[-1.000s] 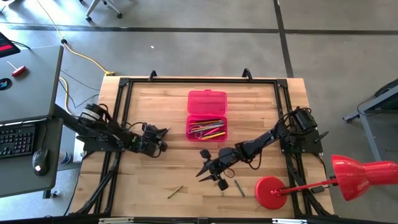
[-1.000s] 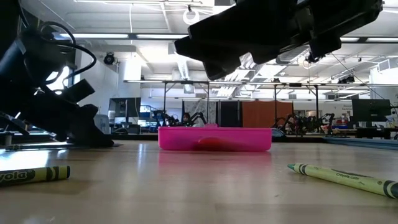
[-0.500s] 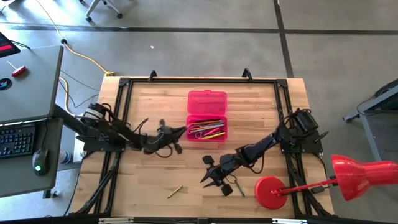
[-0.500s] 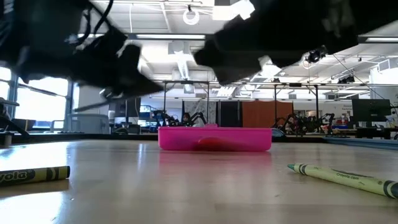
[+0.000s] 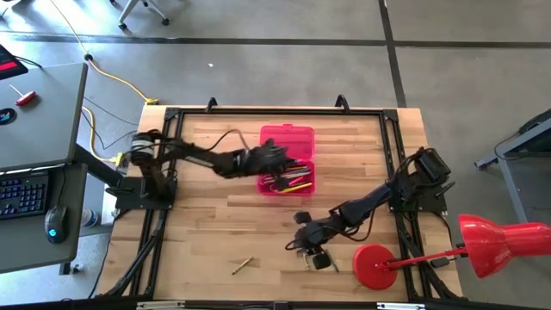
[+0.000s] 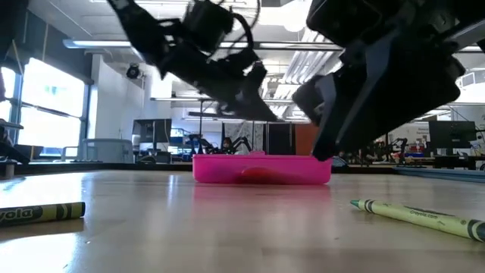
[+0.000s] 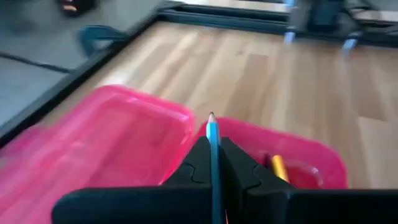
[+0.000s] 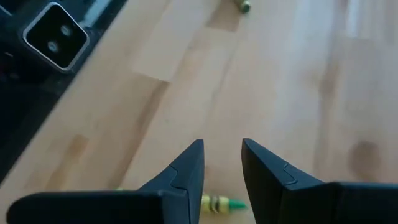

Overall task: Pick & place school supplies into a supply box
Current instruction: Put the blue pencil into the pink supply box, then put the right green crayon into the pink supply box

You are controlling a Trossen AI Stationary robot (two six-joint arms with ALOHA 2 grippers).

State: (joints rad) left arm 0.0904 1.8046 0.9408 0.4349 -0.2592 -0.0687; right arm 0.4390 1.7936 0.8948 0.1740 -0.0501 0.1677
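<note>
Tabletop: crayon [image 8: 219, 203] beneath right tool [image 8: 222, 163]

Left arm stretched toward table centre, tool [image 5: 274, 161] pinched closed; right tool [image 5: 312, 248] low, fingers parted.

Pink supply box [image 5: 287, 138] lies open mid-surface, lid flat on the far side, tray holding mixed pens and pencils [image 5: 293, 179]. Blue pencil [image 7: 212, 138] is pinched upright in the left tool [image 7: 213, 163] over the tray. Two green crayons lie loose near the front edge [image 6: 418, 217] [image 6: 39, 213], possibly a third by the right tool [image 8: 220, 203].
</note>
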